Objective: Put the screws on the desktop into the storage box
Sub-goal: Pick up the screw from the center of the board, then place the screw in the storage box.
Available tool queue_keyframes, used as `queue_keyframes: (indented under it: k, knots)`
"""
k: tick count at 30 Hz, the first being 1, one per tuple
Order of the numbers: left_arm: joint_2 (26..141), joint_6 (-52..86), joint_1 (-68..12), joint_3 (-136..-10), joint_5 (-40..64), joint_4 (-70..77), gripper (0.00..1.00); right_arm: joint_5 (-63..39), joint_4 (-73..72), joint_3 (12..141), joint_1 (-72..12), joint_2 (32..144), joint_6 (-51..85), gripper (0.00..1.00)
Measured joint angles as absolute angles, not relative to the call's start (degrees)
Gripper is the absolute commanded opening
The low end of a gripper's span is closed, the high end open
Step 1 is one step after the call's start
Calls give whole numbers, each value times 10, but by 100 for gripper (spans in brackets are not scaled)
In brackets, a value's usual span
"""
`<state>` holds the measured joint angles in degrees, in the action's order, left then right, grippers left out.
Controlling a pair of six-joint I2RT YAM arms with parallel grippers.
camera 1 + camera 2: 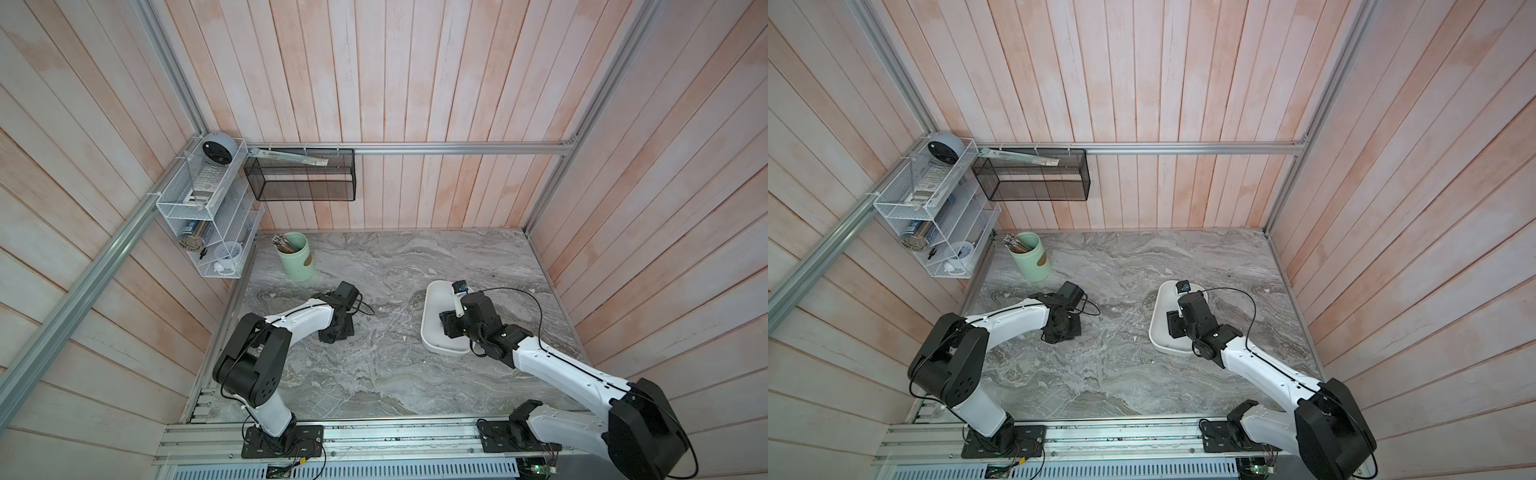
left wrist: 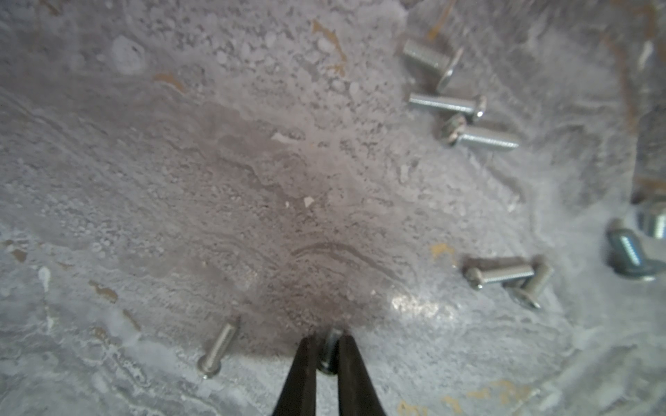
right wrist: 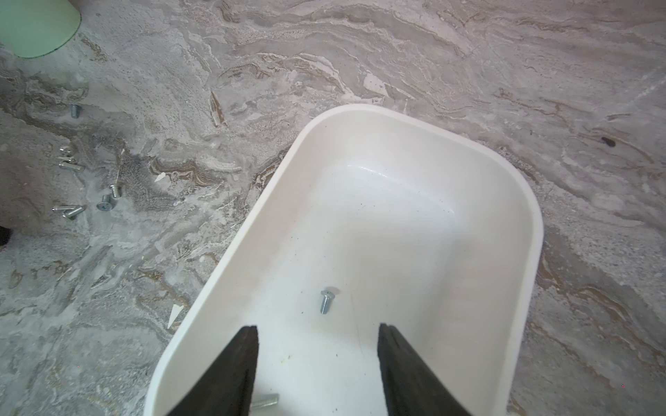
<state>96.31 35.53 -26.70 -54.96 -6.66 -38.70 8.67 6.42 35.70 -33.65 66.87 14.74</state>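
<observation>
My left gripper (image 2: 328, 338) is down on the grey marble desktop (image 1: 374, 374), shut on one small silvery screw (image 2: 329, 351) that lies between its black fingertips. Several more screws lie loose around it, one close by (image 2: 216, 347), a pair (image 2: 501, 274) further off and a group of three (image 2: 447, 102) beyond. My right gripper (image 3: 319, 327) hangs open over the white storage box (image 3: 310, 133), holding nothing. Two screws rest on the box floor, one ahead of the fingers (image 3: 326, 300) and one beside a fingertip (image 3: 266, 400). Both top views show the box (image 1: 432, 299) under the right arm.
A pale green cup (image 1: 296, 255) with speckled sticks stands at the back left of the desktop. A black mesh basket (image 1: 301, 174) and a white wire rack (image 1: 203, 208) hang on the walls. Wooden walls close in three sides.
</observation>
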Motion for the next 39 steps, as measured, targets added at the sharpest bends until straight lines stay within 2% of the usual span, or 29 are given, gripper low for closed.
queue_keyframes:
  k: [17, 26, 31, 39]
  knots:
    - [885, 361, -276, -551, -47, -407, 10, 87, 64, 357, -336, 669, 147, 59]
    - [866, 384, -371, -632, -28, -411, 10, 113, 65, 361, -329, 651, 150, 59]
    - [893, 390, -444, -721, -15, -407, 10, 130, 76, 369, -267, 642, 175, 59]
    - [1023, 402, -520, -840, 6, -390, 10, 120, 88, 368, -140, 606, 228, 59]
